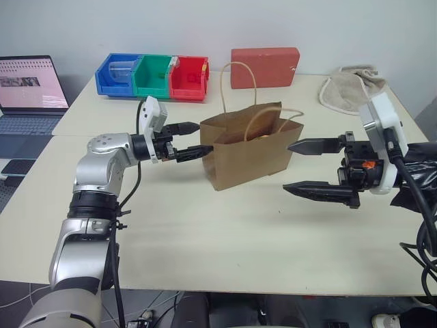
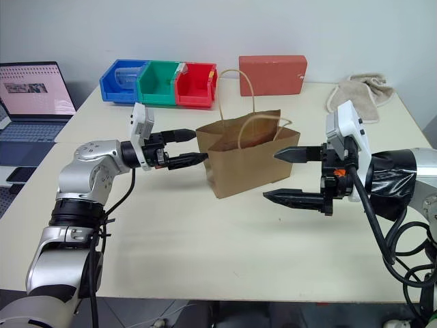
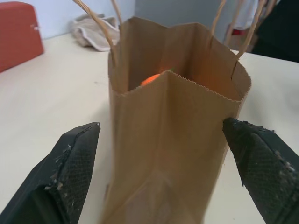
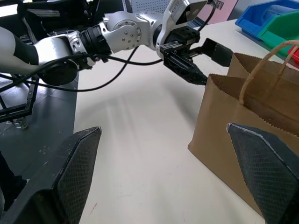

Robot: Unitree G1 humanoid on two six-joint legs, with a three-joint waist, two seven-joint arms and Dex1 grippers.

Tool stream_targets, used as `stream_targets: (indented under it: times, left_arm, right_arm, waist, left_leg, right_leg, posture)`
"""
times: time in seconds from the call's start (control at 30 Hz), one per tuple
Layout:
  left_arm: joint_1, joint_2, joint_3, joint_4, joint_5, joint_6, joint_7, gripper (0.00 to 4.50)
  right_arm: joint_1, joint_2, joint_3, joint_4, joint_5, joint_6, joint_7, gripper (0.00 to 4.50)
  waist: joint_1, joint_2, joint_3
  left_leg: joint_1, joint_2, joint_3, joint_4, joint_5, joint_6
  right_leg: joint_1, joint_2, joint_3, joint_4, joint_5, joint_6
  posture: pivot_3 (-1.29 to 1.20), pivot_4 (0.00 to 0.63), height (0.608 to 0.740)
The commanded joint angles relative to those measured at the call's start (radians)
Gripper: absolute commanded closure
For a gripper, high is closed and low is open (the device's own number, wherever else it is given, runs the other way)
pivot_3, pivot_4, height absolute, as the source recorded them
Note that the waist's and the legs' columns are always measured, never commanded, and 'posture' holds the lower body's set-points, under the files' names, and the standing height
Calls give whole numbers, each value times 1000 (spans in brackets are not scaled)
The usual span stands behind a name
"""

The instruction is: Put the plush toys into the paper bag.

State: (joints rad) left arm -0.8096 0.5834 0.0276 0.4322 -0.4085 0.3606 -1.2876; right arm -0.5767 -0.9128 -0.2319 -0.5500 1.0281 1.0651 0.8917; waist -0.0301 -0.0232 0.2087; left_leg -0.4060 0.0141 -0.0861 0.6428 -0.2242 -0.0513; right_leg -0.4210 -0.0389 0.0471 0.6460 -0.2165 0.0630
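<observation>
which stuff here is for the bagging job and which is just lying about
For the job:
- paper bag
- orange plush toy, inside the bag

Lying about:
- red box
- blue, green and red bins
- beige cloth
- laptop

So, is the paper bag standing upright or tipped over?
Upright. The paper bag stands on its base on the table, mouth open upward, handles raised.

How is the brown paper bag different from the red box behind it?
The paper bag is brown, while the red box is red. The paper bag has two thin loop handles and an open top; the red box shows no handles and looks closed. The paper bag stands mid-table between the two grippers; the red box sits at the table's far edge. Both stand upright on the same table.
</observation>
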Motion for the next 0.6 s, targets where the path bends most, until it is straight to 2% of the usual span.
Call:
stream_targets:
  times: [0.03, 0.4, 0.6]
  left_arm:
    - [2, 18, 10, -65, -39, 42, -40, 12]
    - [18, 45, 25, -93, -47, 67, -59, 12]
    - [58, -1, 1, -151, -33, 48, -17, 12]
  right_arm:
    - [0, -20, -31, -15, 39, -8, -14, 0]
    - [18, -43, -29, -1, 74, -22, -24, 0]
    - [21, -50, 3, -21, 36, -52, -14, 0]
  waist:
    - [0, 0, 0]
    - [0, 0, 0]
    - [0, 0, 0]
  left_leg:
    - [0, 0, 0, 0, 0, 0]
    - [0, 0, 0, 0, 0, 0]
    - [0, 0, 0, 0, 0, 0]
  right_leg:
    - [0, 0, 0, 0, 0, 0]
    - [0, 0, 0, 0, 0, 0]
    - [0, 0, 0, 0, 0, 0]
  posture:
    - [0, 150, 740]
    - [0, 150, 740]
    - [0, 150, 740]
